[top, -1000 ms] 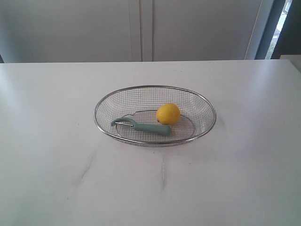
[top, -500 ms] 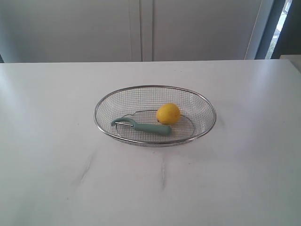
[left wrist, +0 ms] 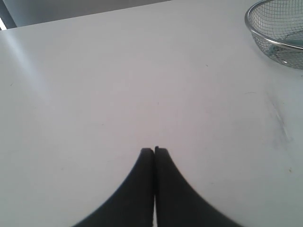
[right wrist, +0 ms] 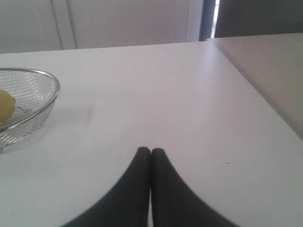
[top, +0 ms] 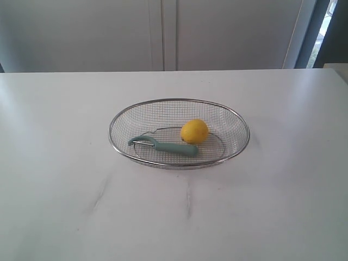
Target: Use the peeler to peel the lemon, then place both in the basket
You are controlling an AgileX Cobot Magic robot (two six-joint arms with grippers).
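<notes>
One basket (top: 163, 111) of silver wire mesh sits near the middle of the white table (top: 65, 190). Inside it are one lemon (top: 194, 131) and one peeler (top: 166, 145), both on the mesh floor. In the exterior view the lemon lies right of the basket's centre. The peeler lies along the near side, its curved metal blade head to the left and its teal handle running right. The handle's end is just beside the lemon; contact cannot be made out. The lemon's skin looks smooth and evenly yellow from this side.

There are two pairs of fingers, one per arm, and both are clenched on nothing. The left fingers (left wrist: 142, 189) are pressed together with only a hairline seam between them, over bare table. The basket (left wrist: 274, 33) is well apart from them at the edge of the left wrist view, with a bit of teal showing through its mesh. The right fingers (right wrist: 137, 189) are likewise pressed together over bare table. The basket's (right wrist: 52, 80) rim and a sliver of the lemon (right wrist: 4, 106) show at the edge of the right wrist view, well apart.

Two faint streaks (top: 100, 193) mark the table in front of the basket.
</notes>
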